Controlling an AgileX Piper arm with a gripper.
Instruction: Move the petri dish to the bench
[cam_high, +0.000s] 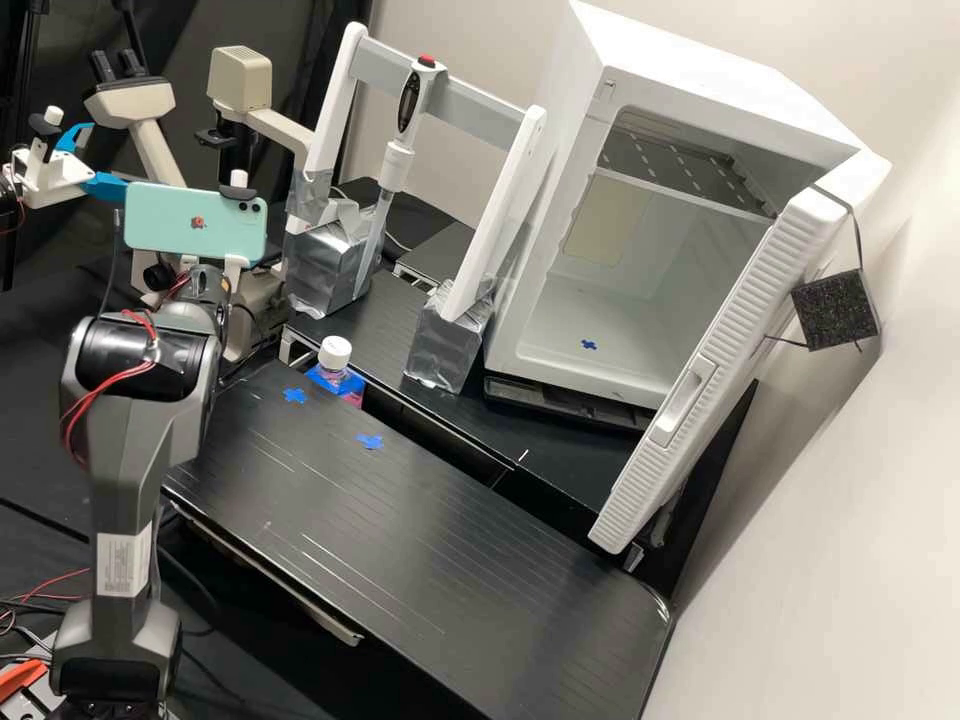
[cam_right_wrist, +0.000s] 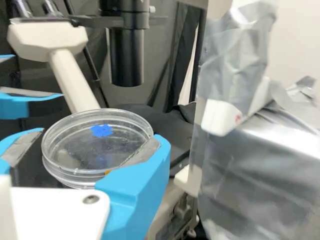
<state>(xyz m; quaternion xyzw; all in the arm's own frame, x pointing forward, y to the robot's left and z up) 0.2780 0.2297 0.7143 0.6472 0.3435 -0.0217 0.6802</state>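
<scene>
Upper left, high view: near taped stand | well apart from right edge of bench | pinching petri dish between fingers

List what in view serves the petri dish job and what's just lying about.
For the job:
petri dish, held in the tool
black bench

Just lying about:
white-capped bottle
pipette
open white fridge
</scene>
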